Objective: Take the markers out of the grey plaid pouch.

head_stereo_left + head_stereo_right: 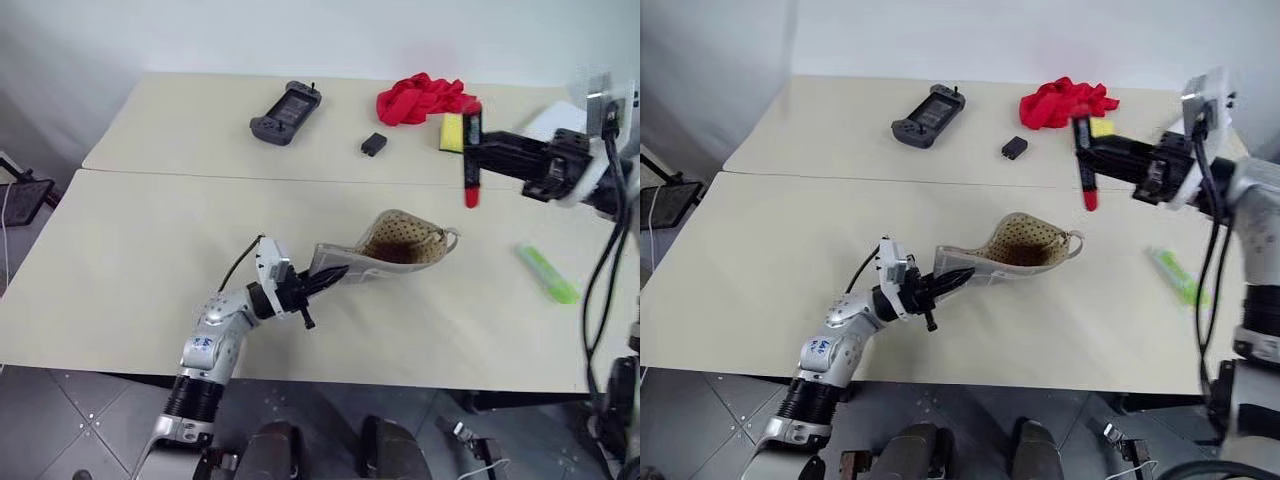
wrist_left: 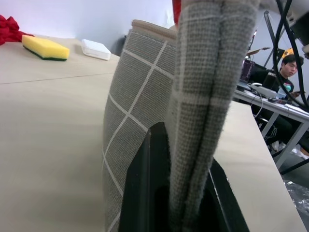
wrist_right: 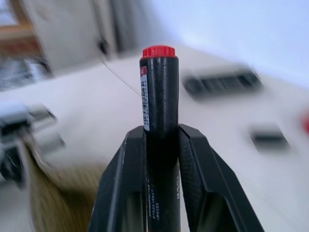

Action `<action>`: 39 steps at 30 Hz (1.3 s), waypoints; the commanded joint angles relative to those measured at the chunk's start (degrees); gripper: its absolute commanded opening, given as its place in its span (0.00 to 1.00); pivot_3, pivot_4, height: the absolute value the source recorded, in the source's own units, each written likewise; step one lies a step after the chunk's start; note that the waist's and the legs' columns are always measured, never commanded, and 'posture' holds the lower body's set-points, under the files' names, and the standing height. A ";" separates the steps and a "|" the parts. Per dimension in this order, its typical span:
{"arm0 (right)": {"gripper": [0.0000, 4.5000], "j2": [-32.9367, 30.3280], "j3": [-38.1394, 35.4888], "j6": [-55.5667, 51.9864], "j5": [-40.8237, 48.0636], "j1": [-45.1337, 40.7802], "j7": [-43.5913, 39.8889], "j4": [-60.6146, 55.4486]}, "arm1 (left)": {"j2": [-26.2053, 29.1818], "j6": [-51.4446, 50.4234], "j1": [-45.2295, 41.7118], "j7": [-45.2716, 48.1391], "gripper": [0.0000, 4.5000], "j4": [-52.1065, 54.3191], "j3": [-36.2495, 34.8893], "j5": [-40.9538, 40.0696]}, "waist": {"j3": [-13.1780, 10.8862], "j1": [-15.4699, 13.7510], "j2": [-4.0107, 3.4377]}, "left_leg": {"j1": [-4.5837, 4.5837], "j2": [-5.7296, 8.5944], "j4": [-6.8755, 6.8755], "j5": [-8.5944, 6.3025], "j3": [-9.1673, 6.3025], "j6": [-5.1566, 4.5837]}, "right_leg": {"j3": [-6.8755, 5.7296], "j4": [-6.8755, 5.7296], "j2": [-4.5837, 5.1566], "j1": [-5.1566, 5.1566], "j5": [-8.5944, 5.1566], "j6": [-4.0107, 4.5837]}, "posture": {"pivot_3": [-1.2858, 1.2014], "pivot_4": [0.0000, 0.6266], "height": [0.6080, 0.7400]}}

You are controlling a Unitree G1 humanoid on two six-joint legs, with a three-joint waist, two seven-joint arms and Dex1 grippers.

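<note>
Red-capped black marker (image 1: 471,160) hangs clamped in the right gripper (image 1: 478,150) above the beige table (image 1: 150,260); the left gripper (image 1: 322,281) pinches the grey plaid fabric pouch (image 1: 385,250); a pale green marker (image 1: 548,274) lies nearby.

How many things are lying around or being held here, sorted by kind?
Markers: 2, a red one in the right pincer and a green one on the table
Pouch: 1, held by the left pincer
Red cloth: 1
Yellow sponge: 1
Game controller: 1
Small black box: 1
White box: 1
Total: 8
</note>
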State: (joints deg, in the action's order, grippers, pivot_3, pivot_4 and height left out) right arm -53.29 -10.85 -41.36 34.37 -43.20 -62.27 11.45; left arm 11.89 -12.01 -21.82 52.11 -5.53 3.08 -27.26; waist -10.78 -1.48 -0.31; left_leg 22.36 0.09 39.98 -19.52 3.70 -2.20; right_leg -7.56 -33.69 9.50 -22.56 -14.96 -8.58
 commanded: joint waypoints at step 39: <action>1.00 15.28 -3.73 35.90 -4.06 20.52 -4.60 -7.33 | 8.80 -60.46 -11.17 -56.77 0.41 -1.56 -39.68 -28.76 | -0.07 0.13 0.03 | -0.15 0.11 -0.03 0.04 -0.03 0.09 | 0.13 -0.10 -0.12 0.07 0.02 -0.05 | 0.52 0.24 1.00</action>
State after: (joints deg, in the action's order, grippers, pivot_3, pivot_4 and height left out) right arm -37.69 -13.74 -7.27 30.27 -22.76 -66.10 4.89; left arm 19.04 -73.08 -33.92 -4.56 -11.10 -37.97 -57.65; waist -10.85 -1.36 -0.27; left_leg 22.21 0.19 39.95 -19.48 3.67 -2.10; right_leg -7.43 -33.80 9.38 -22.49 -14.94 -8.63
